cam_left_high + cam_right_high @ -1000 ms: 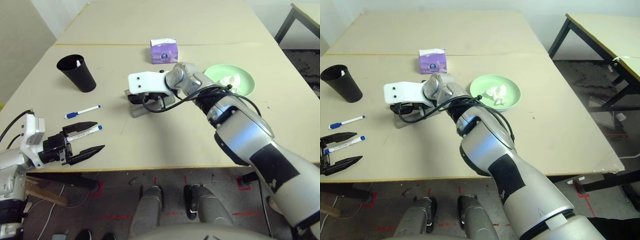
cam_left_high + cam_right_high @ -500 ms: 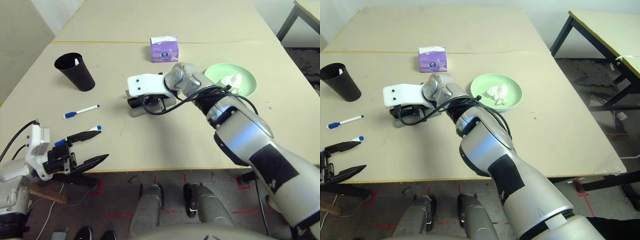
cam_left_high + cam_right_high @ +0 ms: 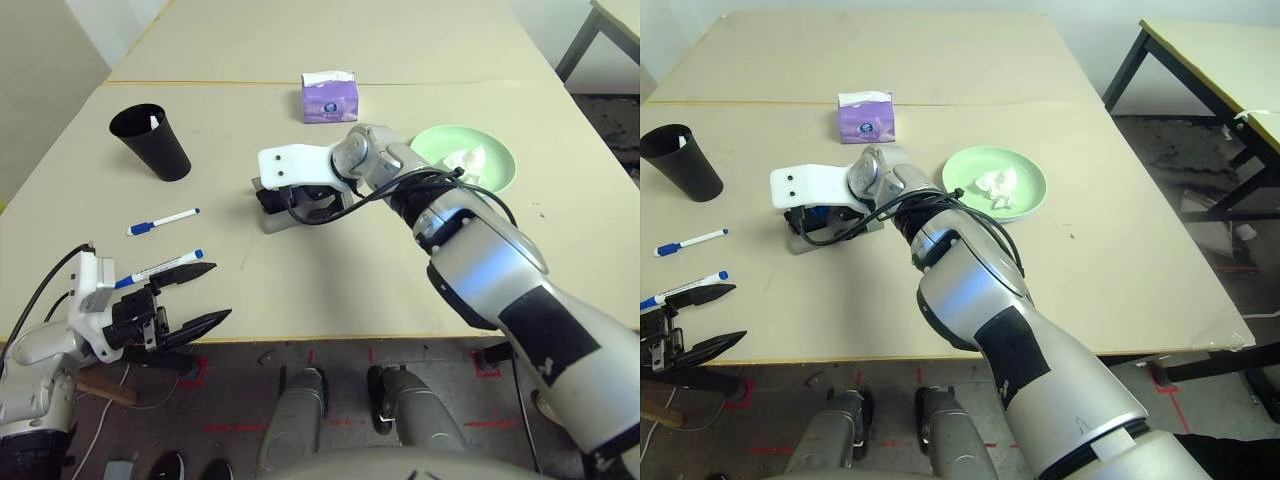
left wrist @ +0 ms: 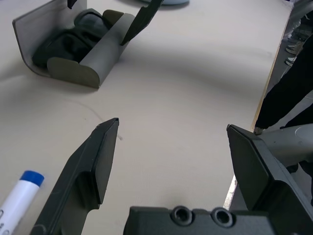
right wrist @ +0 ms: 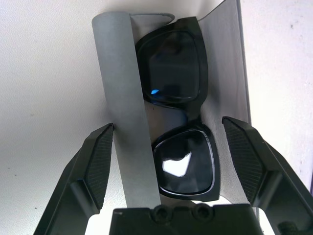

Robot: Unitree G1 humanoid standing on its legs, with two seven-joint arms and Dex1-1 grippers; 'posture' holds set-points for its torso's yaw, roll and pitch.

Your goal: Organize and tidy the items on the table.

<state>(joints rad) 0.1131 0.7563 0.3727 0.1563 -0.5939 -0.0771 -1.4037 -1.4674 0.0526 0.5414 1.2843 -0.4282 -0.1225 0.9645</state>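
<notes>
Black sunglasses [image 5: 178, 122] lie inside the open grey glasses case [image 5: 117, 93] near the middle of the table [image 3: 330, 280]. My right gripper [image 5: 168, 125] hovers right over them, open, with one finger on each side of the case and touching neither. One white marker with a blue cap [image 3: 160, 268] lies near the front left edge, just beside the upper finger of my open, empty left gripper [image 3: 220, 290]. A second marker [image 3: 163, 220] lies a little farther in. The crumpled white tissue [image 3: 465, 160] rests on the green plate [image 3: 495, 175] at the right.
A black cup [image 3: 152, 143] stands at the far left. A purple tissue box [image 3: 329, 98] sits behind the case, near the yellowish seam. A smaller table with dark legs [image 3: 1200, 60] stands off to the right.
My right gripper has opened above the sunglasses in the case. My left gripper has pulled back toward the table's front edge and shifted right, away from the near marker, which stayed put.
</notes>
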